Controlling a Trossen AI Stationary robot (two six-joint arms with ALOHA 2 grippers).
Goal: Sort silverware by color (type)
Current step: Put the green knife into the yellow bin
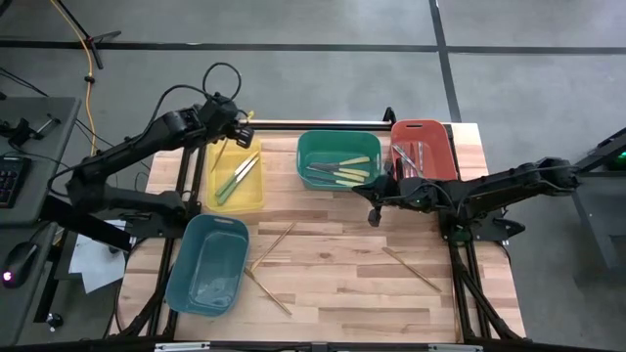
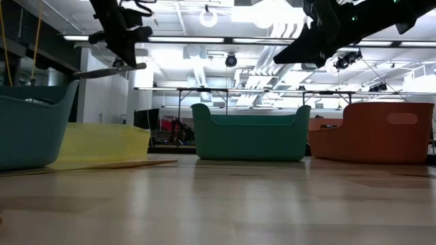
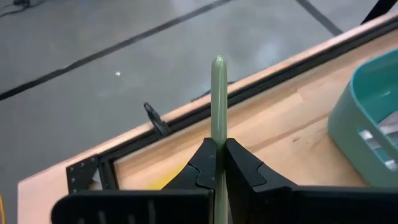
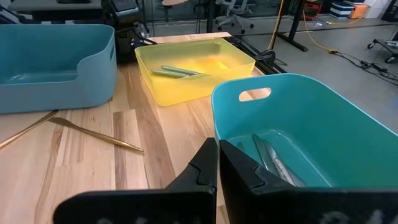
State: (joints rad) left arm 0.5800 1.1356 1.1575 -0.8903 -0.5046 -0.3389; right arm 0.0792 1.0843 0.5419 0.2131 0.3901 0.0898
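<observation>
The left gripper [image 3: 217, 163] clamps a green-handled utensil [image 3: 218, 102] above the yellow bin [image 1: 236, 179] at ten o'clock on the worktop [image 1: 342, 284]. The right gripper [image 1: 373, 213], fingers shut and empty, hovers just beside the green bin [image 1: 337, 160].

One green-handled utensil [image 3: 218, 106] pinched roughly level between left fingers [image 3: 202, 165] over yellow bin [image 1: 256, 200], which holds two green ones [image 1: 237, 179]. Yellow-handled pieces [image 1: 344, 168] in green bin [image 1: 305, 147], silver pieces [image 1: 411, 156] in red bin [image 1: 442, 132], gold-coloured metal ones [image 1: 269, 246] loose on desk [image 1: 352, 284].
</observation>
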